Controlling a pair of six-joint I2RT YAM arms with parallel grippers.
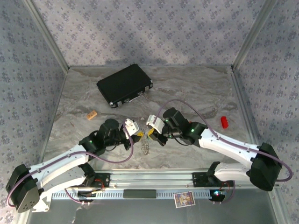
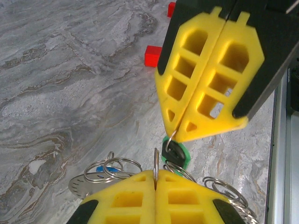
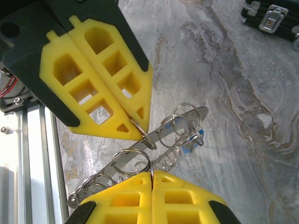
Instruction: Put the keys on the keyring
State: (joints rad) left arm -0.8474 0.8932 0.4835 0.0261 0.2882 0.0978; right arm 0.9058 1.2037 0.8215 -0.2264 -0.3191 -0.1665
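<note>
Keyring (image 3: 196, 113) pinched by left gripper (image 3: 138, 130), green key (image 2: 183, 157) by right gripper (image 2: 176, 133)

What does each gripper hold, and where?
Left gripper pinches a wire loop on the flat grey metal keyring; right gripper pinches the wire loop of the green-tagged key.

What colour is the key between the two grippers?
The key is green; left wrist view shows it best.

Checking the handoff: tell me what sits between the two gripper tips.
The green key, on a thin wire loop pinched by the right gripper, sits between it and the left gripper; left wrist view.
</note>
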